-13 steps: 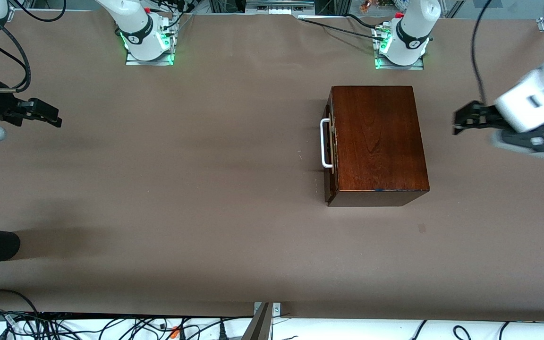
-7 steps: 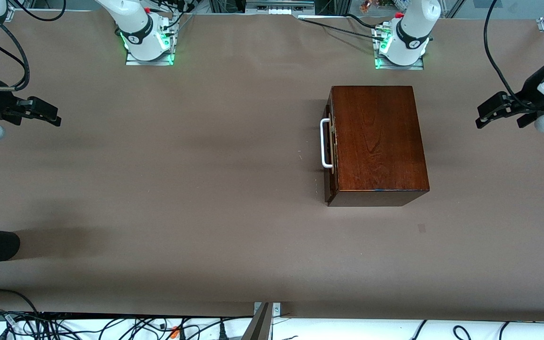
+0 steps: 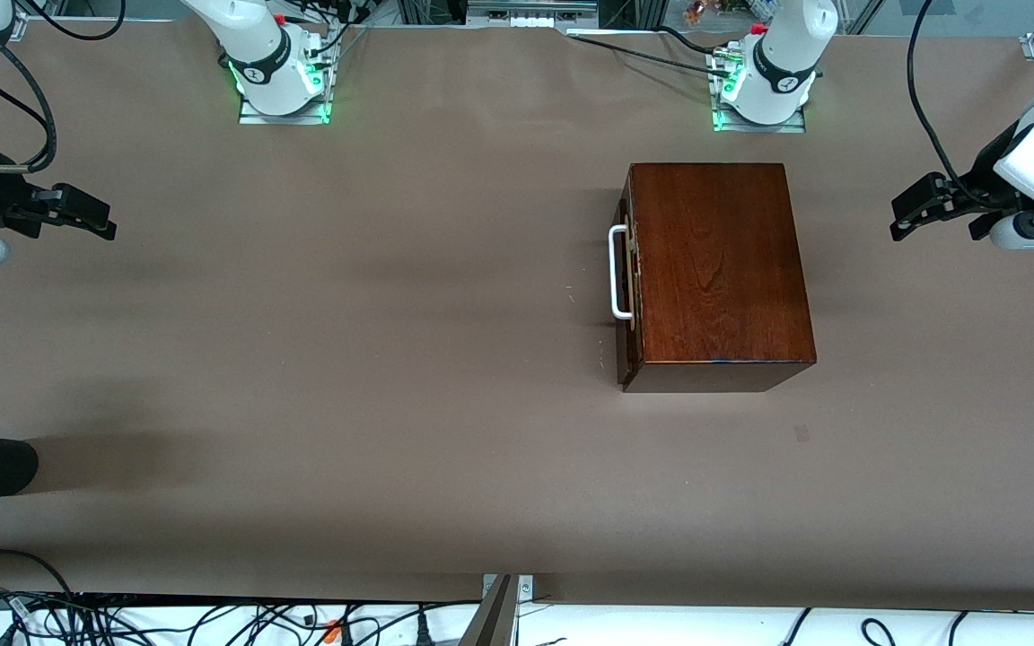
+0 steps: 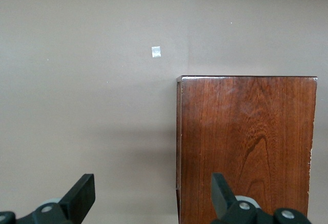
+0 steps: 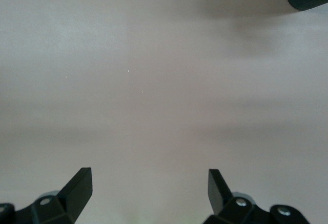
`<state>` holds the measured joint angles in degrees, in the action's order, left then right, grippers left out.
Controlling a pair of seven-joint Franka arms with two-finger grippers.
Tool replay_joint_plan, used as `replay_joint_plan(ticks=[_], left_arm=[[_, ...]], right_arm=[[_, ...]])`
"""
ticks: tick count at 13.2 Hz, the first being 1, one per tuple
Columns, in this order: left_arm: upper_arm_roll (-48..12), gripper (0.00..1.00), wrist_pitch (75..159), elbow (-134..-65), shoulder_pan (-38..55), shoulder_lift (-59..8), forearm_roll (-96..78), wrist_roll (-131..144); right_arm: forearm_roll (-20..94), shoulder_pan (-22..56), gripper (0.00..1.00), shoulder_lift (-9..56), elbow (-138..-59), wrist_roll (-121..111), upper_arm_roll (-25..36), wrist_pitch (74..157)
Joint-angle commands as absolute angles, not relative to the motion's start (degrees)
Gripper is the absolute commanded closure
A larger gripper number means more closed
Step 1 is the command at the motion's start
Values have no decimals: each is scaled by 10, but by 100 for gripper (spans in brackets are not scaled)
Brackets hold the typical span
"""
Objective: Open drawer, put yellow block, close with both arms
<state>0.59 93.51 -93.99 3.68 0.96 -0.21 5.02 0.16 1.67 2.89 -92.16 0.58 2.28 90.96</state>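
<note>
The drawer [image 3: 626, 296] sits pushed into the dark wooden box [image 3: 719, 269], its white handle [image 3: 617, 272] facing the right arm's end of the table [image 3: 391, 359]; the box's long axis runs toward the front camera. The left pincer [image 3: 912, 208], fingers apart, hangs over bare table just beside the box's back. The right pincer [image 3: 86, 215], fingers apart, waits well apart from it. Brown matte table.

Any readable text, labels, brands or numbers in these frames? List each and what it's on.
None readable.
The glossy dark mahogany wooden box and its white U-shaped bar handle carry no text.
The round marks on the black bands of the white arm bases are too small to read.
</note>
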Motion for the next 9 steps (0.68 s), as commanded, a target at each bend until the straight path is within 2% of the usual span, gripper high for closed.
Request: replay_joint_plan(ticks=[1, 9], left_arm=[[-4, 0, 935, -952, 27, 23, 10, 48], [-4, 0, 935, -949, 26, 22, 9, 28]], right_arm=[[-4, 11, 0, 22, -924, 9, 17, 907], [-4, 11, 0, 22, -924, 8, 17, 907]])
